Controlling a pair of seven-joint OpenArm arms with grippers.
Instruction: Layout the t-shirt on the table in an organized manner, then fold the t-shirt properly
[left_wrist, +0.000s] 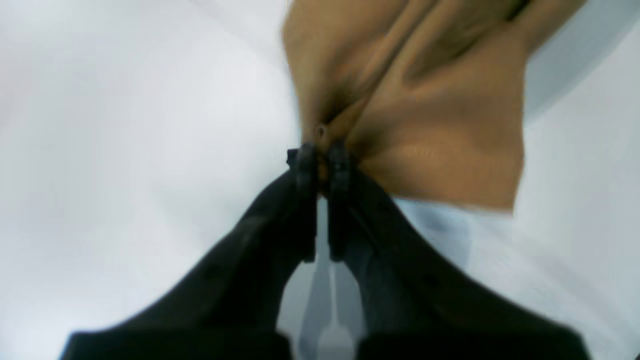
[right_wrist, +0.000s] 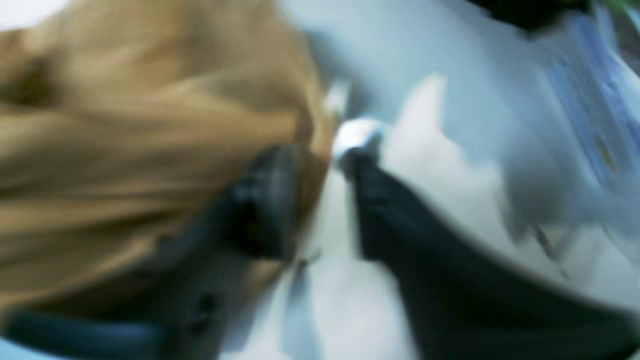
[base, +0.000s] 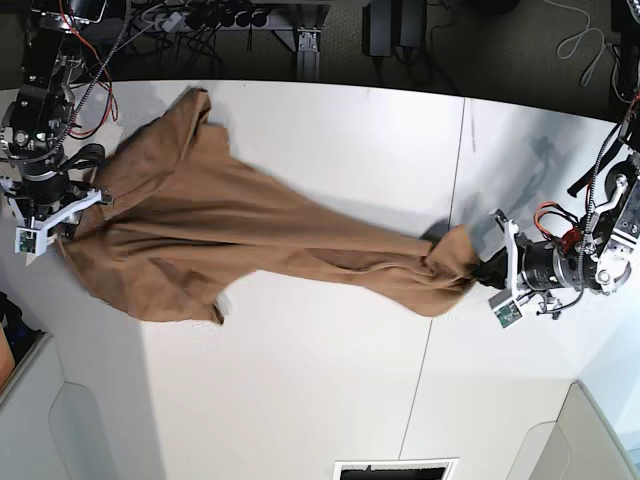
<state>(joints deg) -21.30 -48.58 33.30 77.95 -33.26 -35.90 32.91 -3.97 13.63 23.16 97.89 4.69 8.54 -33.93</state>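
The t-shirt (base: 240, 235) lies stretched across the white table (base: 330, 390), drawn out long from the table's left end in the base view to a narrow bunched tip near the right end, with its wide part spread at the left and one sleeve (base: 195, 300) sticking out toward the near edge. In the left wrist view the left gripper (left_wrist: 322, 160) has its two black fingers pressed nearly together on a pinched fold of the tan cloth (creases fan away from that pinch). In the blurred right wrist view the right gripper (right_wrist: 312, 165) has its fingers apart, one against the fabric, the other over bare table.
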